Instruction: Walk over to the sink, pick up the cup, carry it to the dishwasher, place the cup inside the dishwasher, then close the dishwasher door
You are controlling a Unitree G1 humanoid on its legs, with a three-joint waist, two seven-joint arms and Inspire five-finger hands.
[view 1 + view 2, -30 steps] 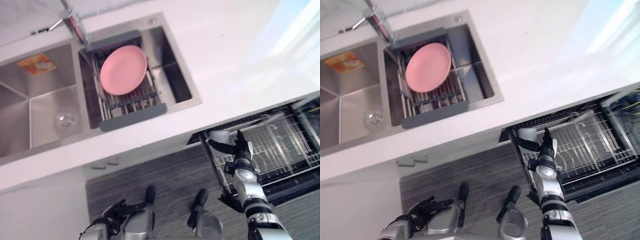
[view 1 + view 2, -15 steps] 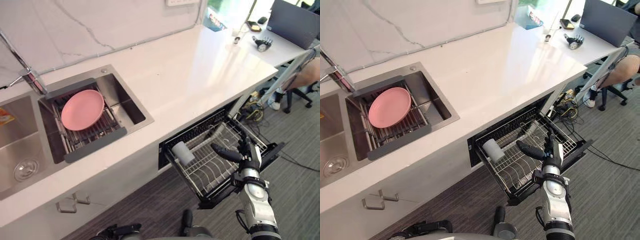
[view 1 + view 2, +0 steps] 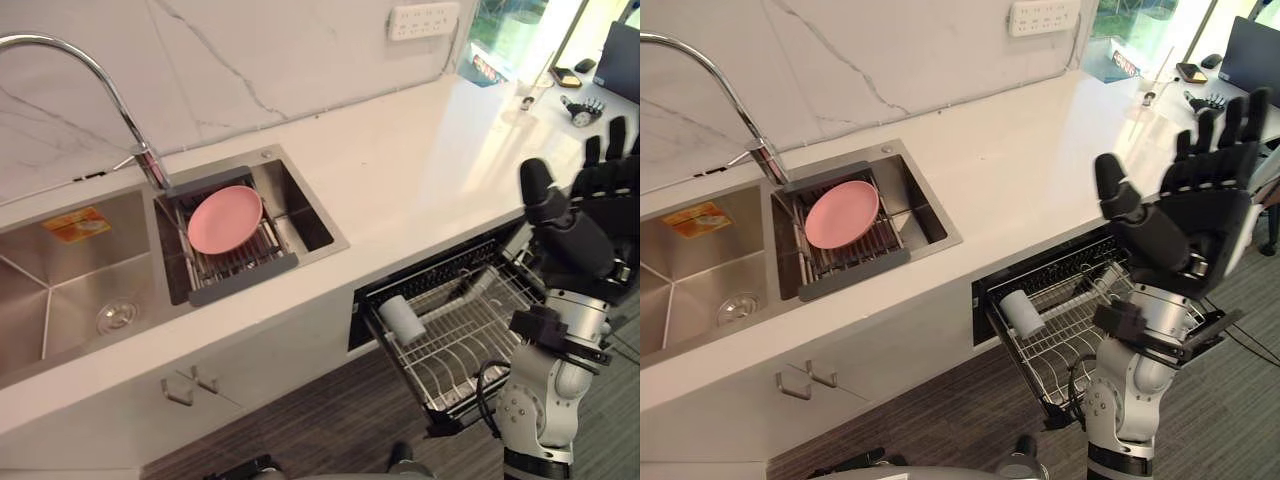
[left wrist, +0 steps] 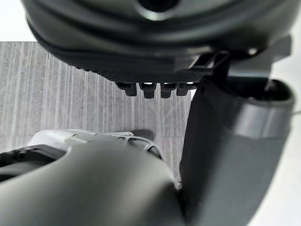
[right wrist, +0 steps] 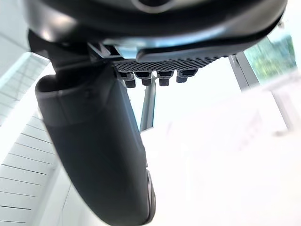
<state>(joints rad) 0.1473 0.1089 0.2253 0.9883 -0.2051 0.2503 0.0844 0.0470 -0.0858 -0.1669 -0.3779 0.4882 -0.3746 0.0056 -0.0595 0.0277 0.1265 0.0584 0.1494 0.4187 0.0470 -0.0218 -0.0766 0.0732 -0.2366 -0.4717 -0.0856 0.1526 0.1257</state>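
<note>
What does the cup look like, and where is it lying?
The cup is plain, whitish and smooth, shaped like a short tube. It lies on its side in the dishwasher's pulled-out wire rack, at the end nearer the sink. Only the rack's wires touch it. The right hand is raised open, apart from it. I cannot tell which end is its mouth.
</note>
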